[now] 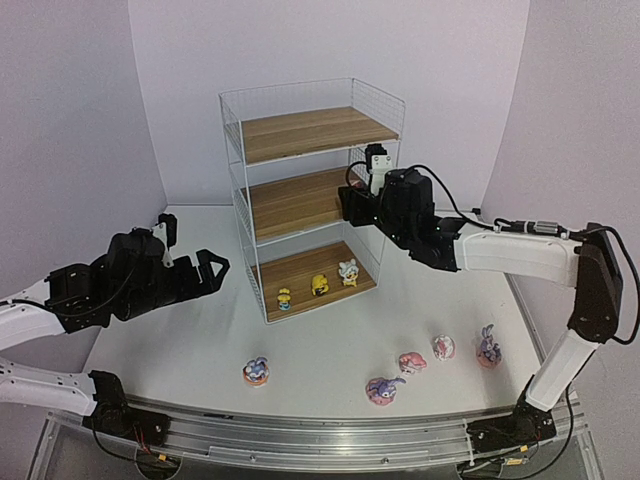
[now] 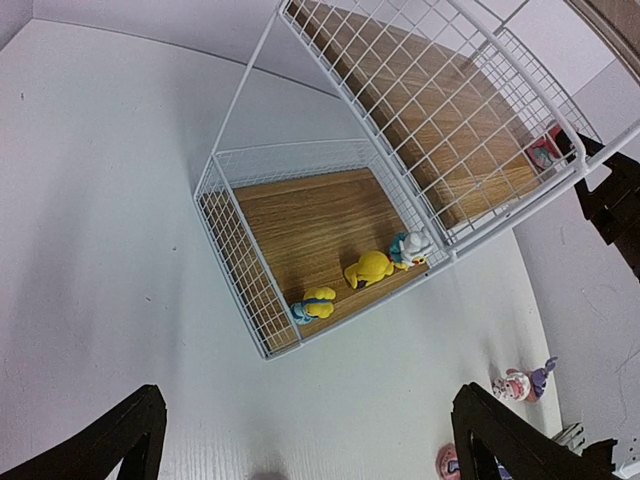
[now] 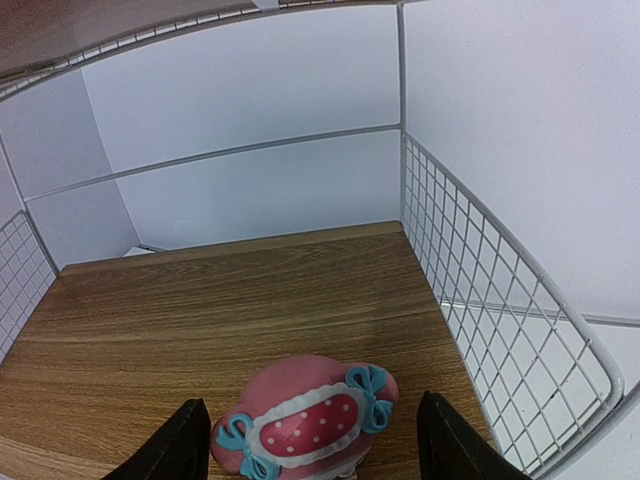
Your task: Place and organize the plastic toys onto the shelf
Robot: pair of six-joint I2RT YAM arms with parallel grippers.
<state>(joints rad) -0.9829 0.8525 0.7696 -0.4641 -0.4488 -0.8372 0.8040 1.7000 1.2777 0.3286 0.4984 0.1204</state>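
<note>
Sitting upright on the middle board (image 3: 200, 330) of the shelf (image 1: 312, 133), close to the edge nearest the right wrist camera, a pink toy (image 3: 300, 425) with a white dotted panel and two blue bows rests between the fingers of the right end effector (image 3: 313, 405). That end effector stands apart and is not clamped: the left finger (image 3: 190, 445) is just beside the toy, while bare wood shows between the toy and the right finger (image 3: 450, 440). On the bottom board (image 2: 300, 215), along its front edge, three small toys stand in a row: a yellow-and-blue one (image 2: 315, 303), a yellow one (image 2: 368, 268) and a white one (image 2: 412, 245). The top board carries nothing. In front of the shelf, five more toys are scattered on the white bench (image 1: 180, 340): a purple bunny (image 1: 256, 371) alone to the left, then another purple bunny (image 1: 383, 389), a pink figure (image 1: 412, 362), a pink-white figure (image 1: 443, 346) and a third purple bunny (image 1: 488, 346) toward the right. The left end effector (image 2: 310, 420) hangs over the bench left of the shelf, its fingers wide apart with nothing between them
</note>
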